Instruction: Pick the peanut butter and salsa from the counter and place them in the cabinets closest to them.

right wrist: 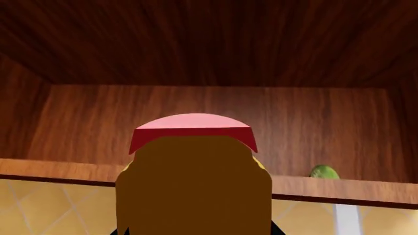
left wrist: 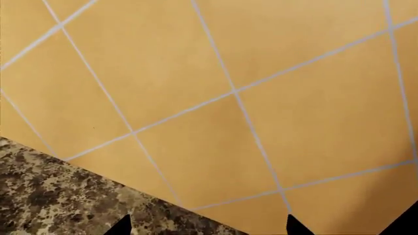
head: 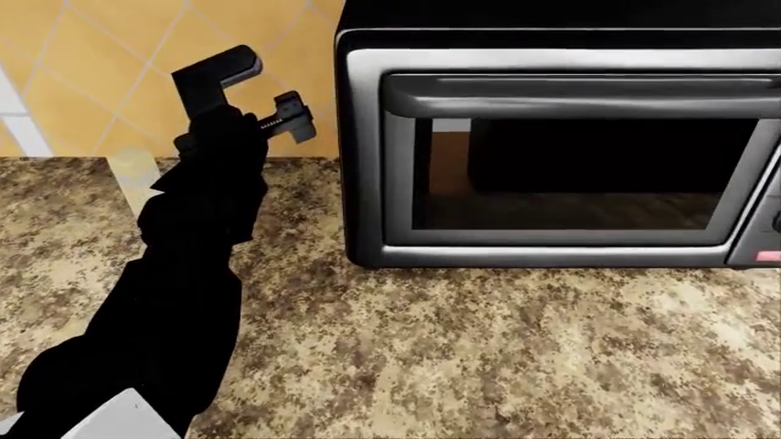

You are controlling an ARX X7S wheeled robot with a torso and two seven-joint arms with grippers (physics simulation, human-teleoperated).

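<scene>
The peanut butter [right wrist: 196, 181], a yellow-orange jar with a red lid, fills the middle of the right wrist view. My right gripper [right wrist: 196, 231] is shut on it and holds it up in front of an open wooden cabinet [right wrist: 209, 54]. The right gripper is out of the head view. My left gripper [head: 271, 96] is open and empty, raised over the speckled counter [head: 488, 347] near the tiled wall, left of the microwave. In the left wrist view its fingertips [left wrist: 295, 226] stand wide apart over the counter edge [left wrist: 58, 196]. The salsa is out of view.
A black and silver microwave [head: 561, 146] stands on the counter at the back right. An orange tiled wall [left wrist: 216, 88] rises behind the counter. A small green object [right wrist: 324, 172] sits inside the cabinet, behind its lower edge [right wrist: 339, 191].
</scene>
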